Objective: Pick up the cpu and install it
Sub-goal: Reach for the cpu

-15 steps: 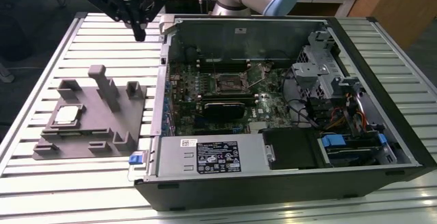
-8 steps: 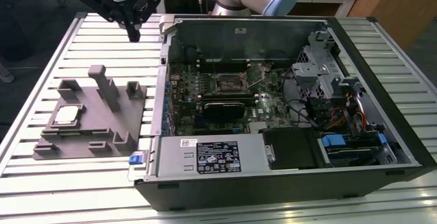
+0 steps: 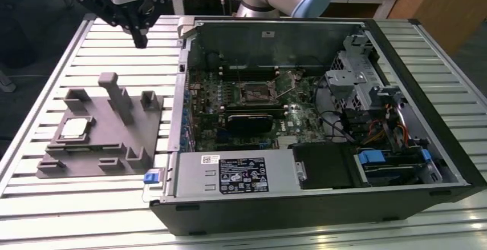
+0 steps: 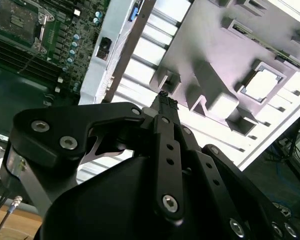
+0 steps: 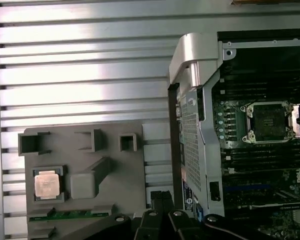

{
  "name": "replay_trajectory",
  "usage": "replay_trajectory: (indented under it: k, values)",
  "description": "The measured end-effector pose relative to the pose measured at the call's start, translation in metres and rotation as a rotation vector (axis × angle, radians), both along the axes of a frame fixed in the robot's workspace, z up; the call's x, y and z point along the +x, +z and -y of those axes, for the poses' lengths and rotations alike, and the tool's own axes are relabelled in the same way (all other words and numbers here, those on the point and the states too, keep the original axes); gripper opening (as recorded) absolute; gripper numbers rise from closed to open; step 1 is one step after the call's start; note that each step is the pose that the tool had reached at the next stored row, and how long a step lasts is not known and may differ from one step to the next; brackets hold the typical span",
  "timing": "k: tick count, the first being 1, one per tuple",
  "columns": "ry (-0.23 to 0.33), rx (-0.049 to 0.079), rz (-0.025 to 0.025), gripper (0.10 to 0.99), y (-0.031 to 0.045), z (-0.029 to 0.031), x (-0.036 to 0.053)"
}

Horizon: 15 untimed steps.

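Exterior view | end effector (image 3: 140,41) pressed together, empty | cpu (image 3: 74,128) in fixture (image 3: 106,142)

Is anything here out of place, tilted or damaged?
Nothing stands out. The cpu lies flat and square in its recess on the gray fixture, the socket on the motherboard is open and empty, and the gripper hangs shut above the table, holding nothing.
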State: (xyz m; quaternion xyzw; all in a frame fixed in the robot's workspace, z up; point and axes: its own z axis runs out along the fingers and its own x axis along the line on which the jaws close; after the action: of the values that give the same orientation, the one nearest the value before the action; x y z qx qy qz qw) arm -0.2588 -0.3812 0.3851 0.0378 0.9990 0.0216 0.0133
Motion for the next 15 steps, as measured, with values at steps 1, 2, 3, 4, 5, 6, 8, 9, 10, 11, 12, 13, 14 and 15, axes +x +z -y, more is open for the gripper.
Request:
replay_trajectory:
  k: [1, 2, 3, 4, 5, 6, 8, 9, 10, 11, 12, 13, 14, 15]
  values:
    - [0.000, 0.000, 0.0000, 0.106, -0.0004, 0.0000, -0.0014]
    - [0.000, 0.000, 0.0000, 0.106, -0.0008, 0.0000, -0.0029]
    - [0.000, 0.000, 0.0000, 0.106, -0.0012, 0.0000, -0.0043]
    - [0.000, 0.000, 0.0000, 0.106, -0.0016, 0.0000, -0.0058]
    - [0.000, 0.000, 0.0000, 0.106, -0.0019, 0.0000, -0.0073]
    - [0.000, 0.000, 0.0000, 0.106, -0.0023, 0.0000, -0.0089]
    - [0.000, 0.000, 0.0000, 0.106, -0.0030, 0.0000, -0.0122]
    - [0.000, 0.000, 0.0000, 0.106, -0.0034, 0.0000, -0.0137]
    - [0.000, 0.000, 0.0000, 0.106, -0.0038, 0.0000, -0.0152]
    - [0.000, 0.000, 0.0000, 0.106, -0.0041, 0.0000, -0.0166]
    - [0.000, 0.000, -0.0001, 0.106, -0.0044, 0.0000, -0.0180]
    - [0.000, 0.000, 0.0000, 0.106, -0.0048, 0.0000, -0.0193]
    - [0.000, 0.000, 0.0000, 0.106, -0.0052, 0.0000, -0.0207]
    - [0.000, 0.000, 0.0000, 0.106, -0.0056, 0.0000, -0.0220]
